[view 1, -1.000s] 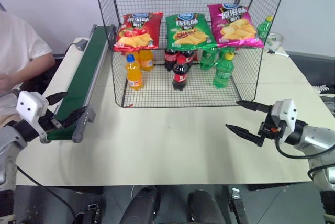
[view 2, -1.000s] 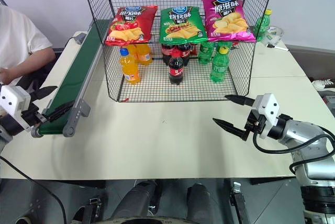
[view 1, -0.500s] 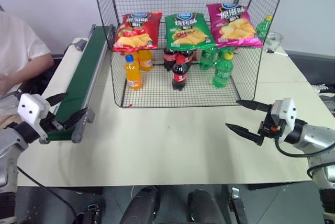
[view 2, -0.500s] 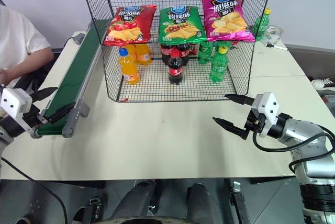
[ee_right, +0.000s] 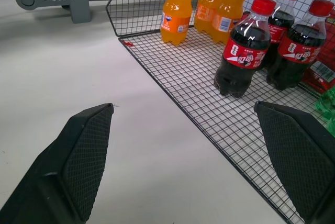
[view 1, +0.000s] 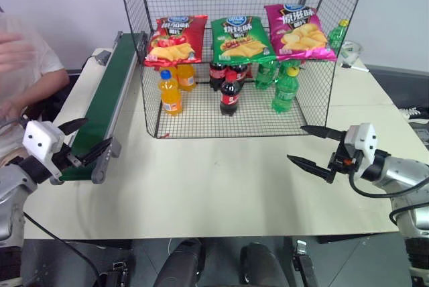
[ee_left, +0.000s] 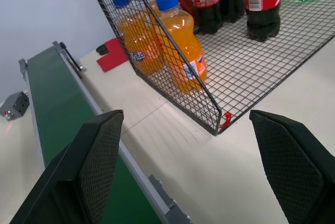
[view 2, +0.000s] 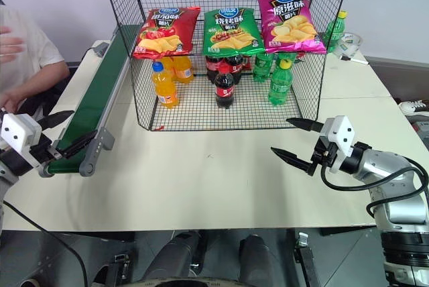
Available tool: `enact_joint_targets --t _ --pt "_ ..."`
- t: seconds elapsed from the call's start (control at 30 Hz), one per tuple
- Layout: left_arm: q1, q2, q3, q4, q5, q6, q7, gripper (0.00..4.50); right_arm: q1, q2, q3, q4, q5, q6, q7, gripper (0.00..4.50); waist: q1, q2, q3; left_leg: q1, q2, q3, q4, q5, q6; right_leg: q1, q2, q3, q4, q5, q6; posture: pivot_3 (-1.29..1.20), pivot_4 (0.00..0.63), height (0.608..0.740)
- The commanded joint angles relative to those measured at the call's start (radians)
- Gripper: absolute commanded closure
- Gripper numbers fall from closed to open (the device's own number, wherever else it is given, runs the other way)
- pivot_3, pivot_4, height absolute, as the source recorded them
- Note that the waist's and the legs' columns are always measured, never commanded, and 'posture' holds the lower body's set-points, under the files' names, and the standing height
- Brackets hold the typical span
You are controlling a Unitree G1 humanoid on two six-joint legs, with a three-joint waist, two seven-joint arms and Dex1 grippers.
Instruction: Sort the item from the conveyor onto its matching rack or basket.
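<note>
Looking through the head views, you are seeing the rack (view 1: 234,52) standing at the far side of the table (view 1: 221,186), and it is holding the red chip bag (view 1: 177,39) on its middle shelf, at the left end, beside a green chip bag (view 1: 240,37) and a pink chip bag (view 1: 299,32). On the floor shelf below, orange soda bottles (view 1: 171,91), cola bottles (view 1: 230,94) and green bottles (view 1: 285,90) are standing upright in that same order. The conveyor (view 1: 104,109) is running along the rack's left side, its belt bare. Your left gripper (view 1: 86,138) is hovering at the conveyor's near end with jaws wide apart, holding nothing; your right gripper (view 1: 314,147) is hanging over the table right of centre, jaws likewise spread and empty. A person (view 1: 23,66) is sitting at the far left (one hand raised).

Turning to the left wrist view, you are looking at the orange bottles behind the rack's mesh corner.

Checking the right wrist view, you are facing the cola bottles on the grid floor.
</note>
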Motion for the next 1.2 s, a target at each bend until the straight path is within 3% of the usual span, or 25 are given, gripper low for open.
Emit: enact_joint_targets --t 0.03,0.87,1.2 --pt "-0.005 -0.001 0.007 -0.013 0.004 -0.019 0.008 0.47 -0.014 0.001 -0.008 -0.007 -0.002 -0.028 0.001 0.0 0.0 0.0 0.0 0.0 0.0 0.0 0.0 0.0 0.0 0.0 0.0 0.0 0.0 0.0 0.0 0.0 0.15 0.74" --pt "0.044 -0.02 0.014 -0.033 0.009 -0.039 0.023 0.47 -0.046 0.007 0.01 0.02 -0.017 -0.048 0.006 0.0 -0.001 0.0 0.0 0.0 0.0 0.0 -0.001 0.0 0.0 0.0 0.0 0.0 -0.001 0.0 0.0 0.0 0.15 0.74" --pt "0.059 -0.022 0.014 -0.052 0.002 -0.028 0.03 0.47 -0.036 0.03 0.034 -0.062 0.06 0.035 0.018 0.0 -0.001 0.0 0.0 0.0 0.0 0.0 -0.001 0.0 0.0 0.0 0.0 0.0 -0.001 0.0 0.0 0.0 0.15 0.74"
